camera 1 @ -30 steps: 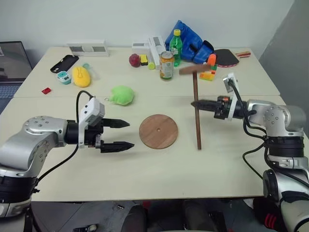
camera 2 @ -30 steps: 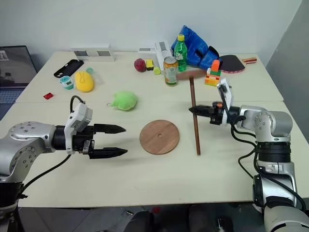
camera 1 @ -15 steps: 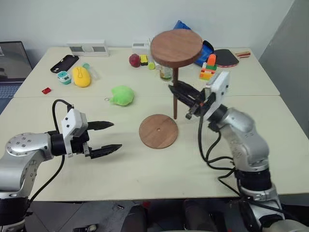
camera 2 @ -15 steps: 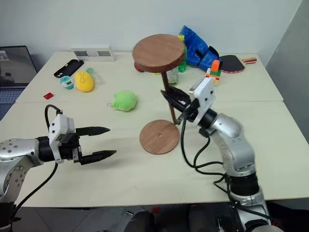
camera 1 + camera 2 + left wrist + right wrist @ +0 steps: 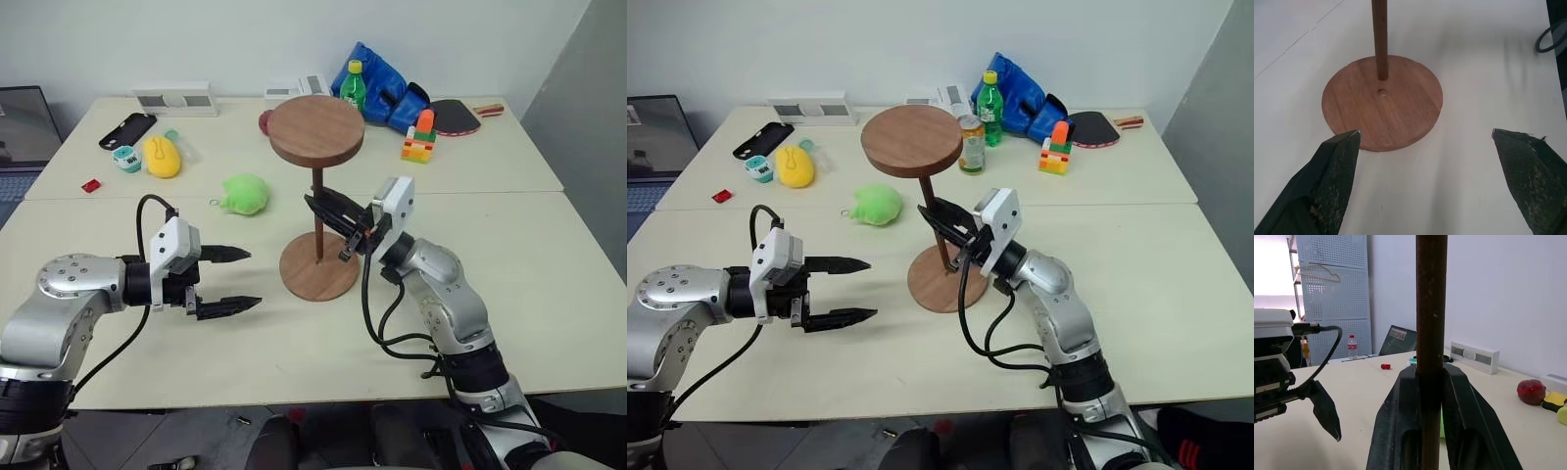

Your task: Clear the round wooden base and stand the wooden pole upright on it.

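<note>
The round wooden base (image 5: 300, 280) lies flat at the table's middle with nothing else on it. The wooden pole (image 5: 318, 188) stands upright over it, its smaller disc (image 5: 315, 130) on top. In the left wrist view the pole's (image 5: 1380, 34) lower end sits right beside the base's (image 5: 1400, 112) centre hole. My right gripper (image 5: 318, 211) is shut on the pole near its middle, and the right wrist view shows both fingers (image 5: 1403, 401) pressed against the pole (image 5: 1431, 308). My left gripper (image 5: 253, 277) hovers open to the left of the base, pointing at it.
A green plush (image 5: 245, 193) lies behind the base. Farther back are a yellow toy (image 5: 162, 157), a black phone (image 5: 127, 127), a green bottle (image 5: 353, 83), a can (image 5: 971, 144), a blue bag (image 5: 382, 83), toy blocks (image 5: 418, 137) and a paddle (image 5: 456, 116).
My right arm swung the pole from the table's right side leftward, turned it upright with the disc on top, and lowered it over the base. The left gripper stayed open.
</note>
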